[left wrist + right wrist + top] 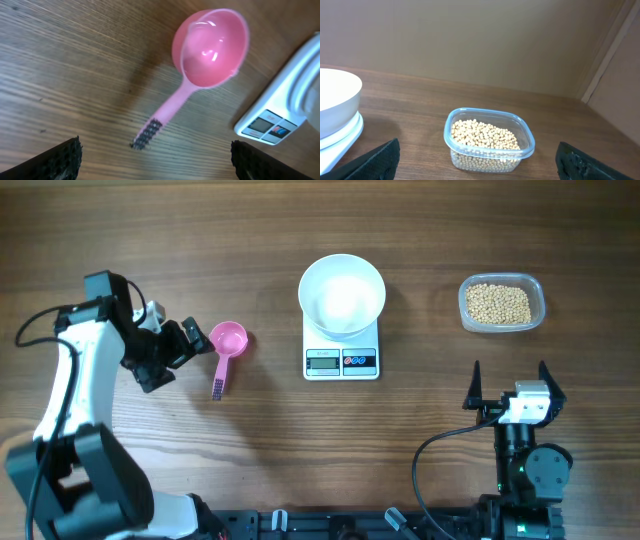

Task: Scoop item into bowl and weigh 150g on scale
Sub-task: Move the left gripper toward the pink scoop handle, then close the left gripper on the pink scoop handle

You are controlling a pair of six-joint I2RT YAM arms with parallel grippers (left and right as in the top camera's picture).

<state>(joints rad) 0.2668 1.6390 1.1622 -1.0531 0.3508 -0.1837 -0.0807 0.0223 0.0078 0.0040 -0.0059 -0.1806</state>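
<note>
Tan beans point(499, 303) lie heaped in the clear container point(502, 277) on our right side of the table point(120, 230), well apart from the white bowl point(342, 298), which stands on the scale point(342, 361) at the middle. Our right gripper point(510, 385) sits short of the container, jaws spread wide and gripping nothing. Left of the scale lies the pink scoop point(226, 348). Just beside it we see our left gripper point(185, 350), likewise spread and not touching it.

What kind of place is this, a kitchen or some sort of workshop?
Likely a robot test bench, not a kitchen: a left arm and right arm stand at a wooden table, where a white bowl sits on a kitchen scale near a tub of beans.
</note>
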